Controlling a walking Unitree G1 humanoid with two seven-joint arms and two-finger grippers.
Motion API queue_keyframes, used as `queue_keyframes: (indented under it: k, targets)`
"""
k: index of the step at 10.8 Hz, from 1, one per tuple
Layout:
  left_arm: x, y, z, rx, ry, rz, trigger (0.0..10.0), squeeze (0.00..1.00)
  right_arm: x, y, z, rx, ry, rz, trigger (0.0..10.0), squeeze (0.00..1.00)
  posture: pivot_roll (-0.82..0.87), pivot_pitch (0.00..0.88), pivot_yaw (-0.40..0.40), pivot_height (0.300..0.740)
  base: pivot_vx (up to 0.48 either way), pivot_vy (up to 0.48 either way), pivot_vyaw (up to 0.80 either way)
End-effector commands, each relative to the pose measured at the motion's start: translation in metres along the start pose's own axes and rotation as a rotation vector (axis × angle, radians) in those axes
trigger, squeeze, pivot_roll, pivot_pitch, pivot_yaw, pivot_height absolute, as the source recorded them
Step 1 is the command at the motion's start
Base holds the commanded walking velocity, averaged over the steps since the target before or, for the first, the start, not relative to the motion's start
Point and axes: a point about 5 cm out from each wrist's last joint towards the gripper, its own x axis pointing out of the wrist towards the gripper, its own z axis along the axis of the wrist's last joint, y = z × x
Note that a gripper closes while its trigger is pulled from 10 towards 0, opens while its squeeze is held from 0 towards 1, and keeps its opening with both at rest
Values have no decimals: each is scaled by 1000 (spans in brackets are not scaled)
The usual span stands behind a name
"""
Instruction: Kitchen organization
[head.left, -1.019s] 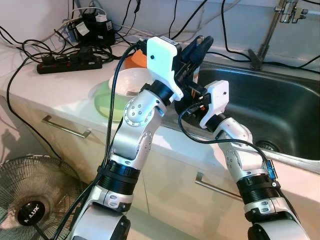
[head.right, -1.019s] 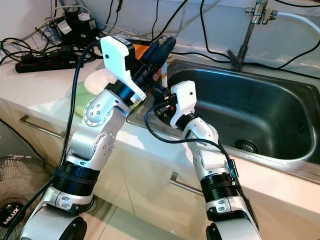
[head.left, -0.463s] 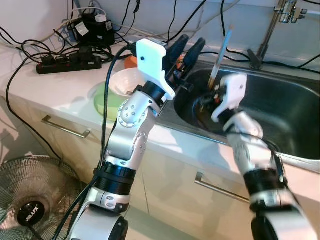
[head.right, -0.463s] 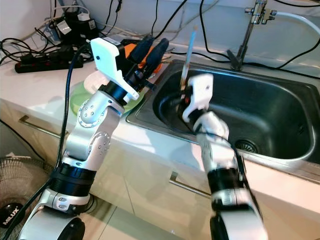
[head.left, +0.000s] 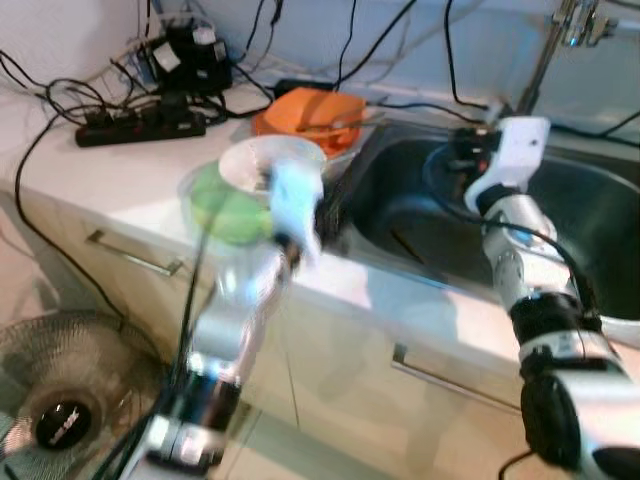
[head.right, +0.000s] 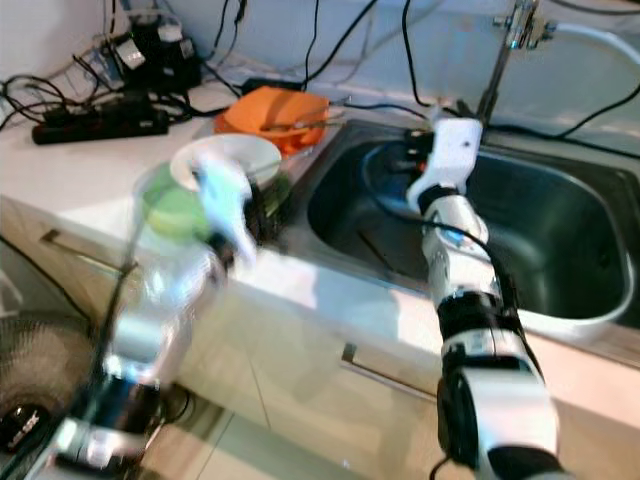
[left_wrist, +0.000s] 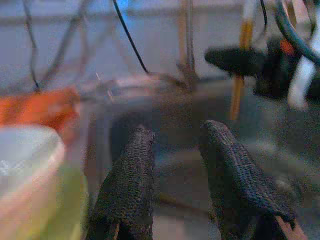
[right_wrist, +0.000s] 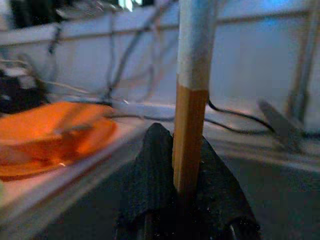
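One steel sink (head.left: 590, 215), one counter (head.left: 110, 165). On the counter: one orange bowl (head.left: 308, 112) near the sink's left rim, one white bowl (head.left: 262, 160) sitting on one green plate (head.left: 222, 205) in front of it. The orange bowl has a thin utensil lying across it, type unclear. The white bowl's contents can't be made out through the blur. One black power strip (head.left: 140, 125) with tangled cables at the counter's back left. One tap (head.right: 505, 40) behind the sink. One floor fan (head.left: 60, 400) on the floor at lower left.

Right gripper (right_wrist: 186, 187) is raised over the sink basin, fingers pinched tight on one wooden stick with a pale blue upper part (right_wrist: 192, 95), standing upright between the pads; looks like a chopstick or utensil handle. In the left wrist view the same stick (left_wrist: 240, 70) shows as an orange-brown rod beside the right gripper's dark body.

Left gripper (left_wrist: 175, 175) is at the sink's left edge beside the bowls, heavily motion-blurred in the head views. Its two black fingers (left_wrist: 127, 185) are spread apart with nothing between them, pointing over the sink. White bowl and green plate sit close at one side of that view, orange bowl beyond.
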Motion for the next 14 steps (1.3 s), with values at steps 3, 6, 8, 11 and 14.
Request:
queue_keyframes:
  k: [3, 6, 8, 11, 14]
  targets:
    - [-7, -11, -23, 29, 171, -88, 10000, 0, 3, 6, -16, -48, 99, -9, 10000, 0, 173, 0, 45, 740, 0, 0, 0]
    - [-12, -15, -31, 32, 232, -120, 10000, 0, -5, 10, -43, -46, 221, -13, 10000, 0, 173, 0, 43, 740, 0, 0, 0]
    - [-13, -15, -33, 32, 251, -117, 10000, 0, -9, 14, -53, -60, 263, -2, 10000, 0, 177, 0, 40, 740, 0, 0, 0]
    - [-13, -15, -33, 31, 263, -109, 10000, 0, -10, 19, -57, -42, 273, 7, 10000, 1000, 182, 0, 37, 740, 0, 0, 0]
    - [-13, -15, -33, 29, 268, -108, 10000, 0, -10, 20, -58, -36, 274, 11, 10000, 1000, 181, 4, 34, 740, 0, 0, 0]
